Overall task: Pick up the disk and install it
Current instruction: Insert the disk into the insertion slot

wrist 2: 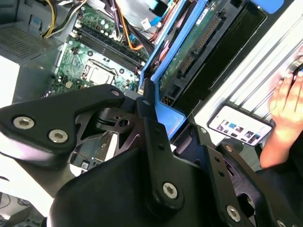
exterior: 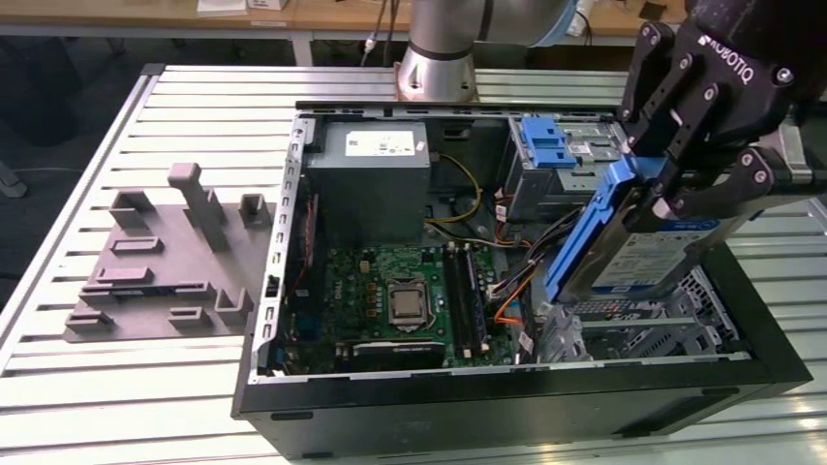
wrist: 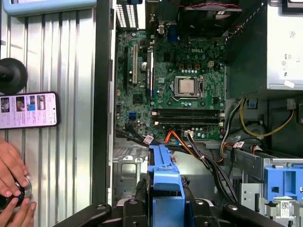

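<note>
Slatted metal table carries the open computer case. A grey fixture plate lies at 9 o'clock of the case in the exterior view. Your gripper sits at about 3 o'clock in that view, jaws clamped on the disk across its blue rail frame. Disk is steeply tilted, label outward, lower end just above the drive cage, at 3 o'clock of the motherboard; not seated. First wrist view: a hand and a phone rest on the table beside the case.
</note>
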You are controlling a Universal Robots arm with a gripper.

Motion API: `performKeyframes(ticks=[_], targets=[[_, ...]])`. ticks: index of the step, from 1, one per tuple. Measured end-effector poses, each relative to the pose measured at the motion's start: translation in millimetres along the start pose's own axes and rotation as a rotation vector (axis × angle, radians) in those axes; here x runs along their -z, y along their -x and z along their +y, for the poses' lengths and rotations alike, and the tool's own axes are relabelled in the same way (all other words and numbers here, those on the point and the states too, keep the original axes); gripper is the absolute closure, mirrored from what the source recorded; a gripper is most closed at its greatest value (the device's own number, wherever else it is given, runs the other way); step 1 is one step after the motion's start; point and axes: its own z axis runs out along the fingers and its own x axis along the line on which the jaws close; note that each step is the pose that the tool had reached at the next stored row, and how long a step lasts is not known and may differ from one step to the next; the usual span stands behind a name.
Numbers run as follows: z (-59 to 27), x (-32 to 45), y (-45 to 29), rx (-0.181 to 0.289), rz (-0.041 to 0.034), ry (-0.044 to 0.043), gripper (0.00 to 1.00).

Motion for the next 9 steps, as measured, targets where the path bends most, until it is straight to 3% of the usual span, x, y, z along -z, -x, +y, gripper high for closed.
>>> performKeyframes(ticks=[9], targets=[[-17.1, -2.9, -7.4, 0.0, 0.0001, 0.0, 0.64]])
